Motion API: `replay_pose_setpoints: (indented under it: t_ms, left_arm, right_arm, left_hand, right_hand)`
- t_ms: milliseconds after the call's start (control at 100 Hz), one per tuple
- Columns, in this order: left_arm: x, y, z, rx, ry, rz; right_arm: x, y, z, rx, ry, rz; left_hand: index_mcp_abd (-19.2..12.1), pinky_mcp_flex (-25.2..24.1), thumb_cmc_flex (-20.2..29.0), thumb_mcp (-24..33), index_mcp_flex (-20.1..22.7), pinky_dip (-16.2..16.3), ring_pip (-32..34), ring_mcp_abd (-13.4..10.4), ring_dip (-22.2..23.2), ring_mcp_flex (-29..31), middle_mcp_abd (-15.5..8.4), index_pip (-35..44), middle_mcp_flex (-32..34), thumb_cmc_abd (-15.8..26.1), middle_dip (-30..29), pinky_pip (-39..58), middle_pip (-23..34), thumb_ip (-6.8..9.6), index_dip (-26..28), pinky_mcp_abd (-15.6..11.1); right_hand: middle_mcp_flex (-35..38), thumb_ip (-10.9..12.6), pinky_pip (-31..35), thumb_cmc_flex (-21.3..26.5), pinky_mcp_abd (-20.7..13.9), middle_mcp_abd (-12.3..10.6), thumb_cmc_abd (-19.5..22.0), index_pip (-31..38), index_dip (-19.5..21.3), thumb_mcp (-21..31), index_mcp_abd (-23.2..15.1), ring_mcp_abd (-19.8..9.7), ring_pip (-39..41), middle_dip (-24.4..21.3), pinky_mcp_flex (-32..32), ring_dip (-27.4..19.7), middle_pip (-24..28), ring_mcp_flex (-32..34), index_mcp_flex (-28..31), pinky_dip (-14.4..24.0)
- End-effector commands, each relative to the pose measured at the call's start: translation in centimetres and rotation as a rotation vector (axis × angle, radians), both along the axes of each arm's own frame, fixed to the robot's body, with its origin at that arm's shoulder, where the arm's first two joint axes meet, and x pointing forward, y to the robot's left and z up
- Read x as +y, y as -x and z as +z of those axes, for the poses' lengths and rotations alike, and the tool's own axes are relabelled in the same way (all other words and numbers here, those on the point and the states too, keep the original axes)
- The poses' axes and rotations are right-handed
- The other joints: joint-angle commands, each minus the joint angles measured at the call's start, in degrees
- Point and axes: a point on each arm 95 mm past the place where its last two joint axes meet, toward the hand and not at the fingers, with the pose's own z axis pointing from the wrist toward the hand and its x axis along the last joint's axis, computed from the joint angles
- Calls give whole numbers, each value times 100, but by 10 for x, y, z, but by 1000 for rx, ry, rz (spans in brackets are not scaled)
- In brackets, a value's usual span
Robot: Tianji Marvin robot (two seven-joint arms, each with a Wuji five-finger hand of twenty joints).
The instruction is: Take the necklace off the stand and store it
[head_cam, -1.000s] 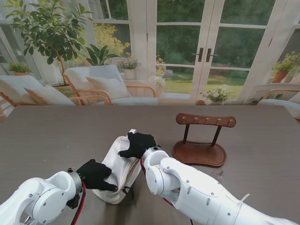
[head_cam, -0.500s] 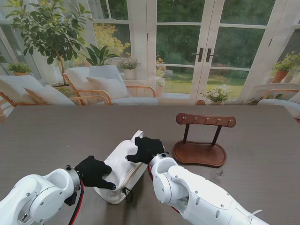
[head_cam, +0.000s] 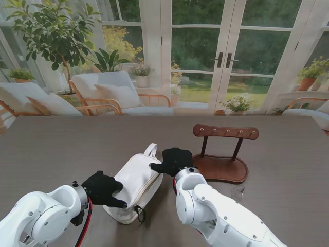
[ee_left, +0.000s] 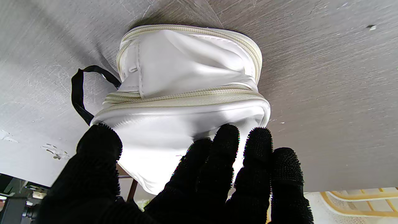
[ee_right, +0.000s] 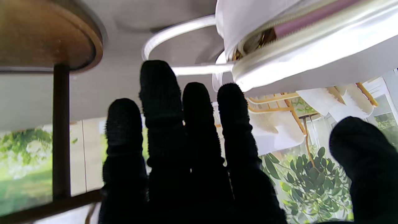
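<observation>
Over the last second our right hand [head_cam: 175, 160] has moved from the middle of the white pouch [head_cam: 134, 185] toward the right, and it now sits at the pouch's far right corner, just beside the base of the wooden stand [head_cam: 220, 165]. In the right wrist view its fingers [ee_right: 160, 102] are spread and straight with nothing between them; we read this hand as open, off the zipper [ee_right: 311, 25]. The pouch itself has barely shifted, and its loop handle [head_cam: 151, 150] shows clear at centre frame. Our left hand [head_cam: 104, 189], lower left of the frame, has not moved; its fingertips [ee_left: 228, 137] press on the near end of the pouch, pinning it to the table [head_cam: 61, 154] rather than gripping it, fingers apart, so we log it as open. The stand's crossbar is bare; no necklace hangs there. A gold glint [ee_right: 264, 39] shows inside the zipper mouth in the right wrist view, possibly the necklace, though too small to confirm. Judgement: the necklace is most likely already stored and the zipper appears still open along much of its length. A small pale object [head_cam: 240, 191] lies on the table near the stand; unidentified.
</observation>
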Motion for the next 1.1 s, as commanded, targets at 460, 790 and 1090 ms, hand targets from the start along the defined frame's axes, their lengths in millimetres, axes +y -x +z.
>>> replay_pose_setpoints:
  t_ms: [460, 790, 1090]
  left_arm:
    - [28, -18, -1, -76, 6, 71]
    - [36, -32, -17, -52, 22, 113]
    - [26, -44, -12, -92, 70, 77]
  right_arm:
    - [15, 8, -50, 209, -38, 31]
    - [28, 0, -57, 229, -61, 93]
    - [39, -5, -56, 202, -58, 142]
  left_hand:
    - [-224, -4, 184, -180, -151, -64, 64, -19, 28, 151, -28, -106, -132, 233, 11, 206, 57, 228, -53, -62]
    - [-208, -39, 201, -131, -181, -74, 42, 6, 21, 110, -3, -122, -142, 219, -16, 185, 27, 229, -67, -43]
    - [-273, -126, 190, -94, -298, -106, -47, -8, -12, -15, 2, -165, -252, 208, -55, 102, -39, 224, -85, -66]
  right_hand:
    - [49, 158, 317, -253, 15, 4, 600, -1012, -356, -163, 408, 5, 7, 130, 457, 134, -357, 304, -335, 39]
    - [-232, 62, 268, 261, -43, -57, 616, -1009, -527, 645, 465, -28, 0, 80, 269, 142, -315, 177, -735, 19]
    - [-303, -30, 350, 202, -129, -136, 570, -903, -566, 732, 419, -102, 150, 70, 290, 179, -196, 191, -829, 70]
